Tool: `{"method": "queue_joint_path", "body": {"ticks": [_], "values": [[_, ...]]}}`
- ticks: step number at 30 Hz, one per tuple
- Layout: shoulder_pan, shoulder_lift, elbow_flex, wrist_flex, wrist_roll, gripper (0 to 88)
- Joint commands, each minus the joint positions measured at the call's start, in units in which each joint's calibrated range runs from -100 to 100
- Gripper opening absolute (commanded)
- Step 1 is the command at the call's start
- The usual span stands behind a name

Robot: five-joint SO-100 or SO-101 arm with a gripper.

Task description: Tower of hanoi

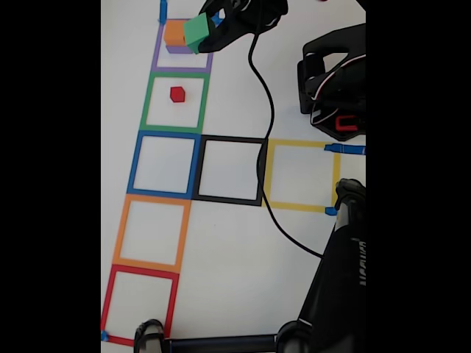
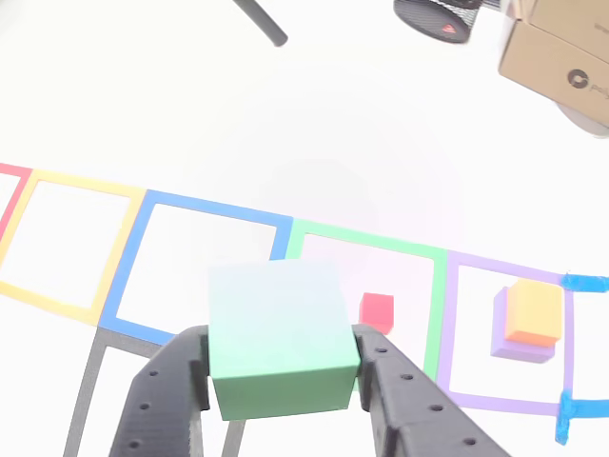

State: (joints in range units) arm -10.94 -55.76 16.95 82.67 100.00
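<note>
Gripping the green cube (image 2: 278, 338), the hand (image 2: 281, 367) holds it clamped above the bench (image 1: 235, 250), near the orange cube (image 1: 174, 33) stacked on the purple cube (image 2: 519, 348); the red cube (image 1: 177, 94) sits apart.

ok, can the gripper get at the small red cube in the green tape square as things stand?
Probably not yet: the gripper is shut on the green cube, so its jaws are full. The small red cube itself stands alone in the green tape square, with nothing over it.

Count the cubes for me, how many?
4: green cube in the claw, red cube inside the green square, orange cube stacked on purple cube.
</note>
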Motion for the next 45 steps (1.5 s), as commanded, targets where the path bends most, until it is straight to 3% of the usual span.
{"method": "queue_joint_path", "body": {"ticks": [1,12,29,36,45], "values": [[-3.8,-2.1,16.0,-15.9,0.0,4.6],[-11.3,7.4,53.9,-70.5,0.0,4.7],[-10.3,50.8,60.3,-125.3,0.0,4.9],[-10.3,62.5,59.2,-135.9,0.0,4.9],[-11.1,69.1,56.9,-138.8,0.0,5.7]]}}
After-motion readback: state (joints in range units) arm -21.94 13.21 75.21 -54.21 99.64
